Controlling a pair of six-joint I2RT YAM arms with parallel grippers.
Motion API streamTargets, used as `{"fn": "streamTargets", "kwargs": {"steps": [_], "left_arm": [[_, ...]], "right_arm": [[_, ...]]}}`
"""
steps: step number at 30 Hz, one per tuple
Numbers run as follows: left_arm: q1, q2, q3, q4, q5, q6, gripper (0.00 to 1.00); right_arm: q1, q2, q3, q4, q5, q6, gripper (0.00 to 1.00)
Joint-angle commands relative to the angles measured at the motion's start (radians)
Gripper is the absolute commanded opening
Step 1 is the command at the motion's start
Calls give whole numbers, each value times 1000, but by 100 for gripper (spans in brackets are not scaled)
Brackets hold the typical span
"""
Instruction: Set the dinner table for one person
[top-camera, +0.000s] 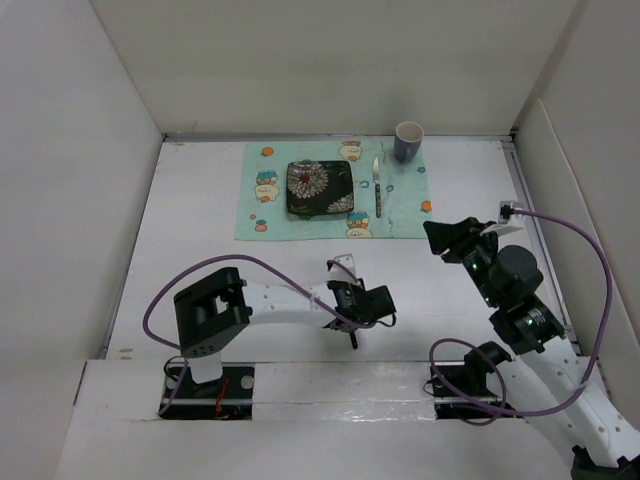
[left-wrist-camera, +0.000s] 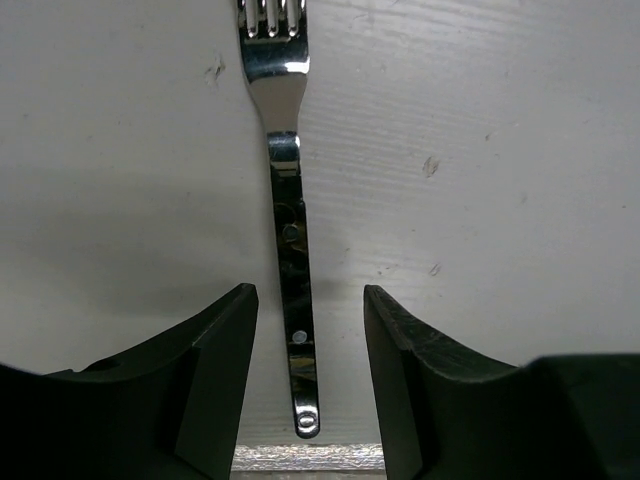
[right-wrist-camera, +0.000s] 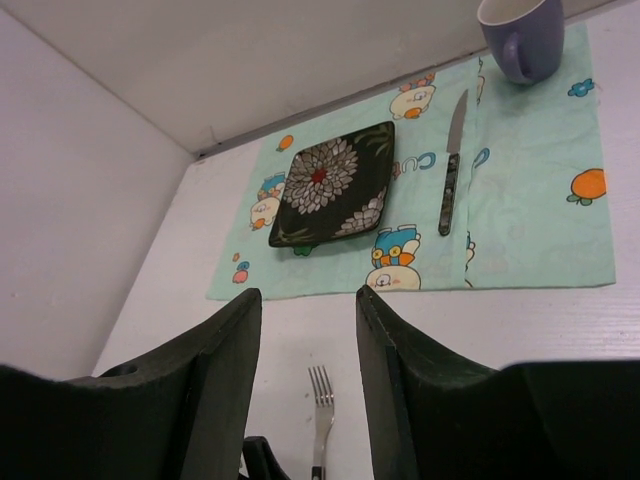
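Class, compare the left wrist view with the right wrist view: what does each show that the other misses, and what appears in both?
Left wrist only: the fork down to its handle end, lying between the open left fingers without touching them. Right wrist only: the mint cloth, the flowered dark plate, the knife beside it and the purple mug at the cloth's far corner. Both: the fork and the white table.
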Motion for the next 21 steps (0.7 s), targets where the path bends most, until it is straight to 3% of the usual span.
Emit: {"fn": "streamTargets", "kwargs": {"steps": [1, 15, 18, 20, 21], "left_arm": [[-15, 4, -13, -103, -52, -129, 44], [-15, 147, 18, -136, -78, -94, 27], [-15, 162, 15, -142, -78, -79, 18], [-15, 159, 16, -169, -76, -79, 3], [-15, 150, 12, -180, -87, -80, 0]], "right_arm": [[11, -14, -2, 19, -32, 0, 48], [20, -4, -20, 53, -65, 11, 47], [29, -10, -22, 56, -65, 12, 47], [29, -5, -20, 56, -63, 12, 47], [29, -4, -22, 56, -65, 12, 47]]}}
